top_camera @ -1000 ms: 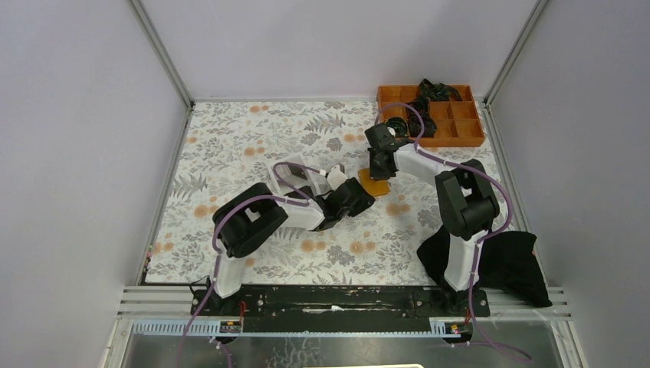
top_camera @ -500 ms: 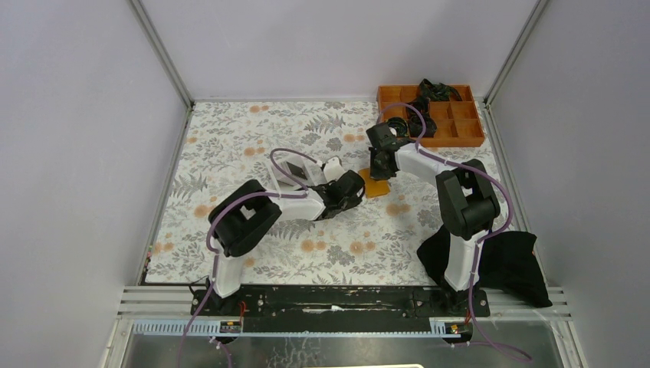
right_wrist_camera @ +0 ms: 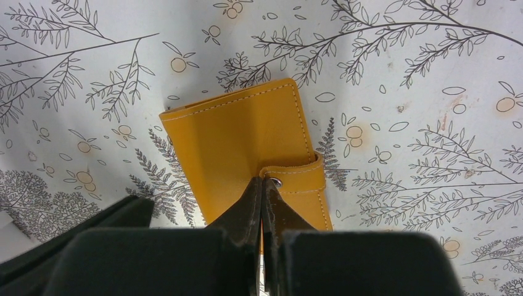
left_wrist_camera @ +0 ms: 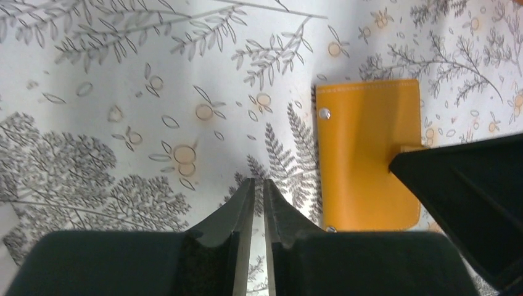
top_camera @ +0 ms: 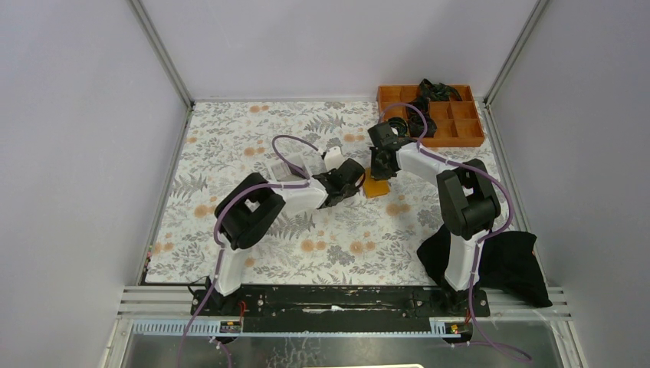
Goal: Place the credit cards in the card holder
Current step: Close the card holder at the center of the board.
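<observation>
- Right hand (right_wrist_camera: 264,185) has its 2 fingers pressed together with no gap showing. The tips rest at the free end of the snap strap (right_wrist_camera: 297,177) on the card holder (right_wrist_camera: 237,139). I cannot tell whether they pinch that strap or only press on it.
- Left hand (left_wrist_camera: 259,185) is all but closed too, with only a thin slit between the fingers and nothing visible in that slit. It sits just beside the holder, apart from it.
- Card holder lies flat on the floral tabletop (right_wrist_camera: 401,80) between the 2 hands, folded shut with the strap fastened across its face.
- Credit cards cannot be made out in any view. The shut holder may hold them, but its contents are hidden.
- Progress, as I judge it, is near the end: though no card shows in or at the holder, the holder is strapped shut.
- Remaining work looks like finishing the press on the snap, then drawing the hands away.
</observation>
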Motion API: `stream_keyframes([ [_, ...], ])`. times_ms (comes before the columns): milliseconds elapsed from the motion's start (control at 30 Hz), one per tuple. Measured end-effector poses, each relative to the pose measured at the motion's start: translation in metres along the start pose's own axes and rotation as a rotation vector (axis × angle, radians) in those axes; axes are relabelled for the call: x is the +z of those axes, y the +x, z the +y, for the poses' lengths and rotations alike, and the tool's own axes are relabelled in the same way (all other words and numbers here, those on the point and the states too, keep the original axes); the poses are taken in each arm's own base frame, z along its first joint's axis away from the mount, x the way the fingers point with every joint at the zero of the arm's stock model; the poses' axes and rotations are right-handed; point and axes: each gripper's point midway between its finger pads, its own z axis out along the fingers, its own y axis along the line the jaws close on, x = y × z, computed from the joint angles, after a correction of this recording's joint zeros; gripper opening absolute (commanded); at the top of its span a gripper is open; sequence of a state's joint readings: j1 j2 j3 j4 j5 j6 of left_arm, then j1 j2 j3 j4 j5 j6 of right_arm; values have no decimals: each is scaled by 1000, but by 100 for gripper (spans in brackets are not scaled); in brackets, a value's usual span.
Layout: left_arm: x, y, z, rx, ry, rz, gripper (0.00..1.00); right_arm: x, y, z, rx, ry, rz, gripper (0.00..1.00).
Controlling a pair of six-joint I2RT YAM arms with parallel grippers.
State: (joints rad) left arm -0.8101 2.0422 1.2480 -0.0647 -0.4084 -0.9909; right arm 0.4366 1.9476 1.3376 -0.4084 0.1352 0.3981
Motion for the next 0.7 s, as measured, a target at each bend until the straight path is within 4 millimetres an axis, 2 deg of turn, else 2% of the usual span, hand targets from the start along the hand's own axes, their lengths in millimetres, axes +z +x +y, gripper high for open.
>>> stream_keyframes([
  [167,7,-14,6,-26,8,-1,17,0,0,0,14,-13,7,0],
  [300,10,-18,5,-49,55,6,17,0,0,0,33,-29,16,0],
  [700,6,-14,-18,-39,197,55,17,2,-6,-3,160,-136,56,0],
])
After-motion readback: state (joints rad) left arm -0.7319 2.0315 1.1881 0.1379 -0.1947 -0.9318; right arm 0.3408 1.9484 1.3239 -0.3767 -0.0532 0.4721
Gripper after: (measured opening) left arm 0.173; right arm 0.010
